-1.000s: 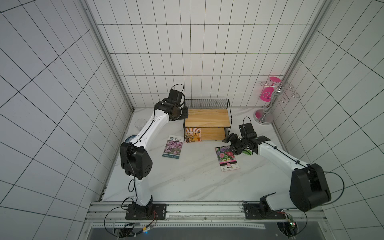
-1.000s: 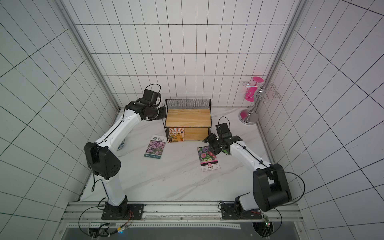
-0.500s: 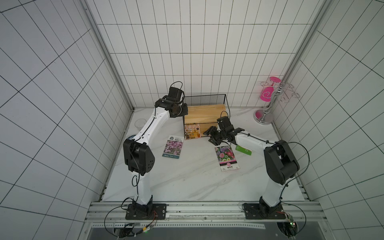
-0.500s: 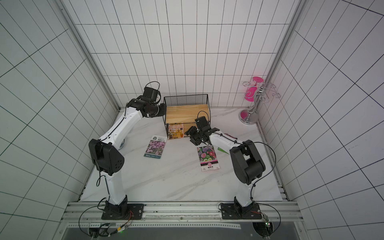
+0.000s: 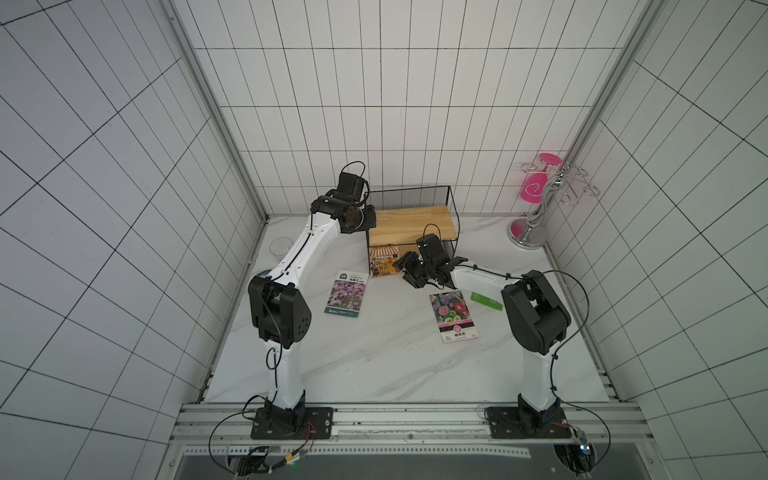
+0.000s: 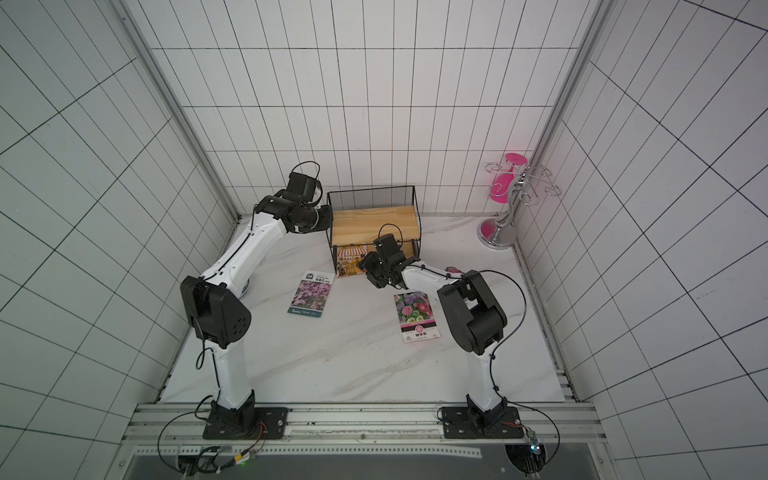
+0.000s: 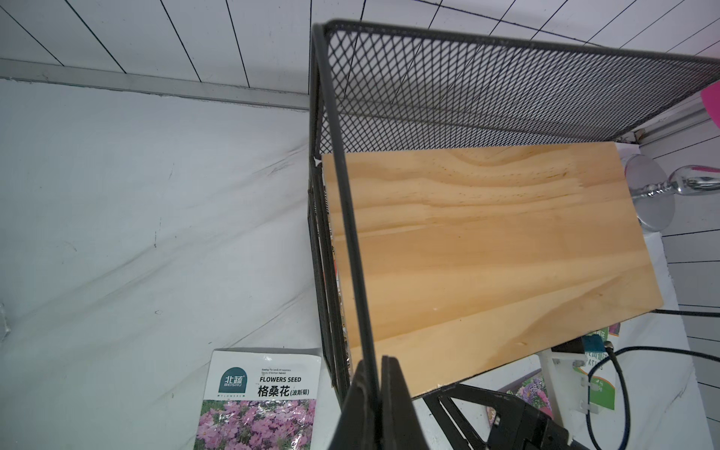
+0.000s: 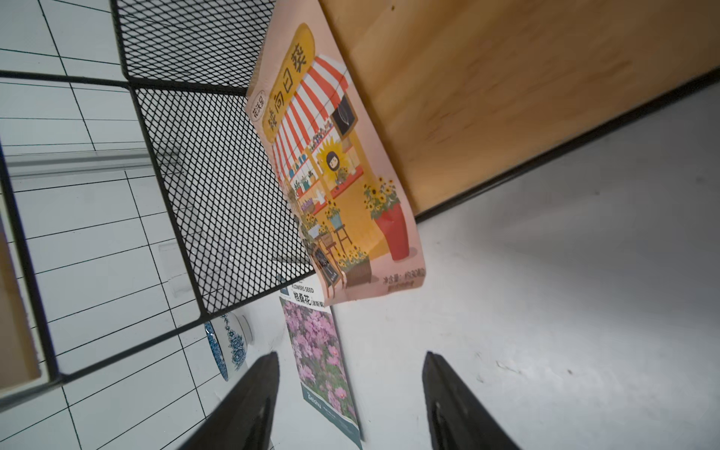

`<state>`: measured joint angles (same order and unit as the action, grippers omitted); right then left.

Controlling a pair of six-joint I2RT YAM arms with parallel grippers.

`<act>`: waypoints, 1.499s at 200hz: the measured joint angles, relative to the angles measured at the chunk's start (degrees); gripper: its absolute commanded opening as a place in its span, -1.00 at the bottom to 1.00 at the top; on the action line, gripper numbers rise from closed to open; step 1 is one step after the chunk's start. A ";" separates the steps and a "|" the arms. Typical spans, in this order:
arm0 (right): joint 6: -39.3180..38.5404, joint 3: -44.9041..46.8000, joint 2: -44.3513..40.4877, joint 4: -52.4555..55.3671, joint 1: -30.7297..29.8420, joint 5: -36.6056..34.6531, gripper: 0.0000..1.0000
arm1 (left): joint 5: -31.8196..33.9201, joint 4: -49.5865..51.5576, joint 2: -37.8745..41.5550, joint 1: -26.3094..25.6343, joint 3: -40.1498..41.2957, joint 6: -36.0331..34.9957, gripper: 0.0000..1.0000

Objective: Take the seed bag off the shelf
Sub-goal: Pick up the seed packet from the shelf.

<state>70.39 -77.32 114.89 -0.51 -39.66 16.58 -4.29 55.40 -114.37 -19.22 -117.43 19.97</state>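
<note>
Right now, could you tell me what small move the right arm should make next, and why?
Probably ease the right gripper forward until its open jaws straddle the protruding end of the seed bag. The bag sits untouched in the shelf, while the left gripper is shut on the shelf's wire frame.

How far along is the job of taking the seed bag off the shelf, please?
Done: the left gripper is shut on a side wire of the shelf, apparently bracing it. In hand: the right gripper, fingers open, points at the sunflower seed bag in the lower tier, not touching it. Left: grip the bag and draw it out.
</note>
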 measured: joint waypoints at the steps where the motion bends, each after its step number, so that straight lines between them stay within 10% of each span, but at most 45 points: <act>1: 0.04 -0.11 0.17 -0.11 -0.02 -0.04 0.21 | 0.00 0.00 0.00 0.00 -0.02 -0.02 -1.00; 300: 4.26 0.83 4.31 -4.09 -1.66 -4.31 0.14 | -0.24 1.86 -0.90 0.17 -1.77 -0.94 -1.00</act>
<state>74.65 -76.49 119.20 -4.60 -41.32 12.27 -4.54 57.25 -115.26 -19.05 -119.20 19.03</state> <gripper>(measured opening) 0.568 0.067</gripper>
